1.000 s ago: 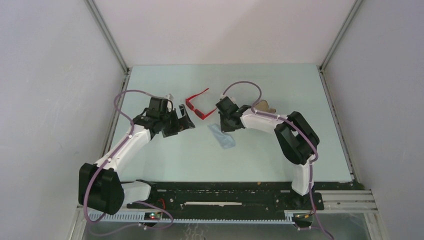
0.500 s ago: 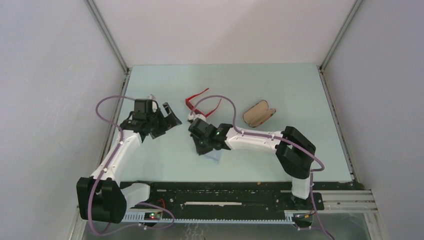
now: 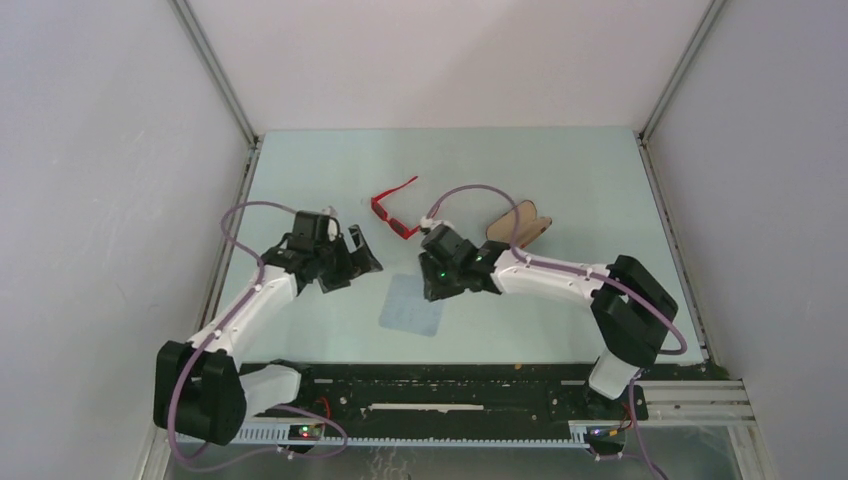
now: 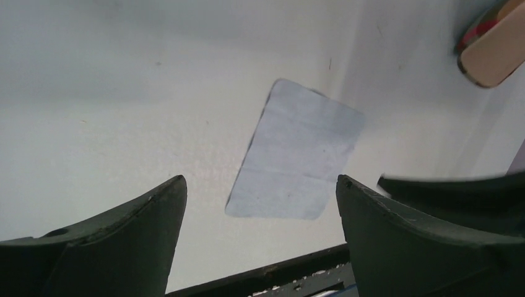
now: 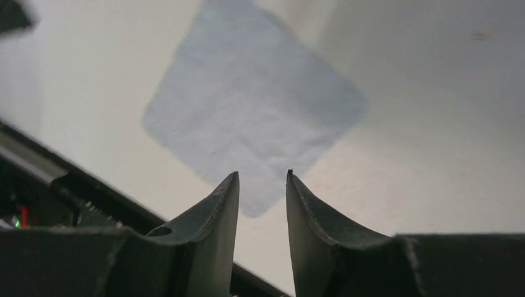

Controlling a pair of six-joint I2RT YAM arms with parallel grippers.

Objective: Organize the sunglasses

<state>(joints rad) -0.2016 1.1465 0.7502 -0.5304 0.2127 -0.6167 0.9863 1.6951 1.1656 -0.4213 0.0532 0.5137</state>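
The red-framed sunglasses [image 3: 393, 211] lie on the table at the back, between the two arms, with their arms unfolded. They show in neither wrist view. My left gripper [image 3: 360, 260] is open wide and empty, left of the pale blue cloth [image 3: 411, 305]; in the left wrist view [image 4: 260, 180] the cloth [image 4: 297, 158] lies flat ahead of it. My right gripper [image 3: 433, 289] hovers at the cloth's far right corner. In the right wrist view [image 5: 262, 173] its jaws stand a narrow gap apart and hold nothing, with the cloth [image 5: 254, 117] flat below them.
The brown oblong case [image 3: 520, 222] lies open at the back right, behind my right forearm, and shows in the left wrist view [image 4: 492, 46]. The black rail [image 3: 450, 378] runs along the table's near edge.
The cloth, crumpled a second ago and then under my right gripper, now lies spread flat nearer the front edge. My right gripper has let it go and drawn back right. The left gripper shifted right.
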